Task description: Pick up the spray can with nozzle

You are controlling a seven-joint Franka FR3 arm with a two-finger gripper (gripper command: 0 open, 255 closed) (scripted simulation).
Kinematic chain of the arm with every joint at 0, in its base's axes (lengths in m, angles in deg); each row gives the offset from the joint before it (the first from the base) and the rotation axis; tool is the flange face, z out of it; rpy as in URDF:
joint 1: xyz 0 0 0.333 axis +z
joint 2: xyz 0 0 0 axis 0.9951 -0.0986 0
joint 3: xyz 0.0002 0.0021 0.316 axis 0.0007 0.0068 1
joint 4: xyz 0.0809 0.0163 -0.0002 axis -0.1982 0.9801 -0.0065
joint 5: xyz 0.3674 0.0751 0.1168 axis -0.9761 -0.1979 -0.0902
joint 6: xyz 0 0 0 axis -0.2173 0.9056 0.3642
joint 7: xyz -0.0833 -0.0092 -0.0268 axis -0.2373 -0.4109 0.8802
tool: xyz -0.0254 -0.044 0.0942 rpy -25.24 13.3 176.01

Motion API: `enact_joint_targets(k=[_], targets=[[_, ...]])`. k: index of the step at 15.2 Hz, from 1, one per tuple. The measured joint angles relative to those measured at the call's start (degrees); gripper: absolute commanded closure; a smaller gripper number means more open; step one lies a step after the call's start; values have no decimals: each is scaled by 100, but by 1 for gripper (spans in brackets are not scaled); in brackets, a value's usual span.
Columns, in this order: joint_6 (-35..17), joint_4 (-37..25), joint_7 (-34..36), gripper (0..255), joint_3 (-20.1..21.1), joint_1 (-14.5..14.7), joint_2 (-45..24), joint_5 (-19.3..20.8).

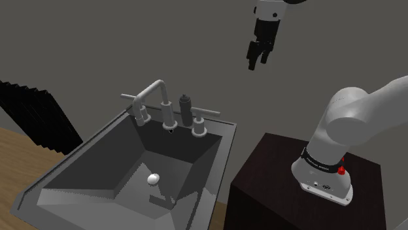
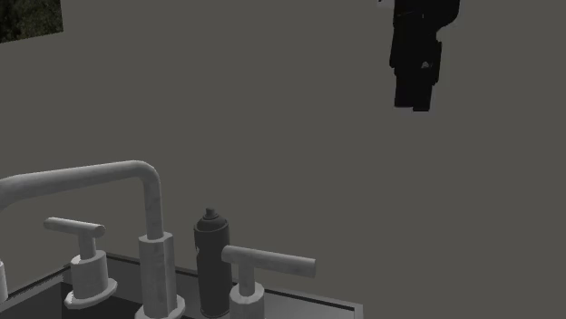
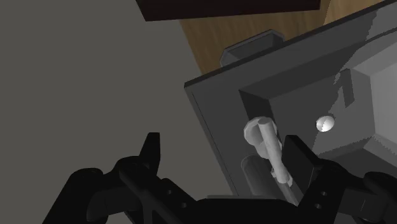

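The claw [image 3: 226,159] hangs empty, fingers [image 3: 151,151] apart, high above the sink [image 1: 91,163]. Farther back, the dark spray can [image 1: 186,108] stands upright on the rear ledge, between faucet [image 1: 168,108] and a lever handle [image 1: 198,124]. Probably light, stiff, slick: clasp its body below the nozzle. The fittings hide its foot.

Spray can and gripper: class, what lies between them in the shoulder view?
Nothing: in the shoulder view the stretch from the gripper down to the dark spray can is bare, plain grey wall behind.
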Motion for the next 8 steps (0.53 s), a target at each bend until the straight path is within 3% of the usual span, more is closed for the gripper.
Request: enact_joint_targets(k=[3,8], targets=[[-101,-140,-51,0,20,50,-283,-1],[-631,-602,-295,0,59,208,-1447,27]])
